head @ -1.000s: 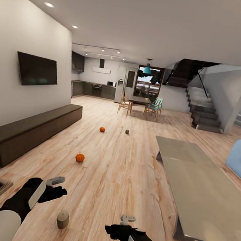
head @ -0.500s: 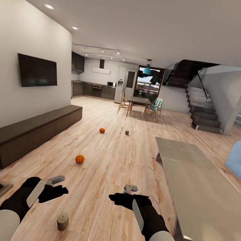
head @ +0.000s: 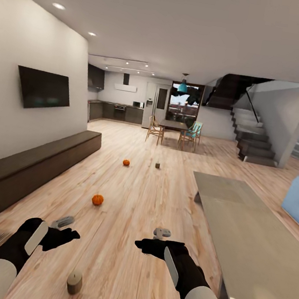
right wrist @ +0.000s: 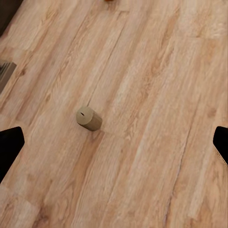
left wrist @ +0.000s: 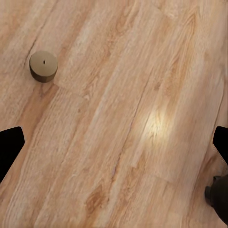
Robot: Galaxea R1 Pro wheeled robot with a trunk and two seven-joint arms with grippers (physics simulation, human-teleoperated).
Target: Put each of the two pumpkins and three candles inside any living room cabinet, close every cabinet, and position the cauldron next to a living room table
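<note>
Looking from the head, a candle (head: 74,282) stands on the plank floor (head: 136,205) below the left tool (head: 62,230); the right tool (head: 157,240) hovers beside it. Two pumpkins (head: 97,199) lie ahead, near the shut cabinet (head: 36,165). Both wrist views show that candle (left wrist: 43,65) (right wrist: 89,118) upright between spread, empty fingers.

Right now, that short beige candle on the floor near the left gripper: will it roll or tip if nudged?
The short beige cylindrical candle stands upright on its flat end on the wood plank floor, so a low push probably slides it. It looks squat, so tipping seems unlikely. If toppled, its round side would likely roll.
</note>
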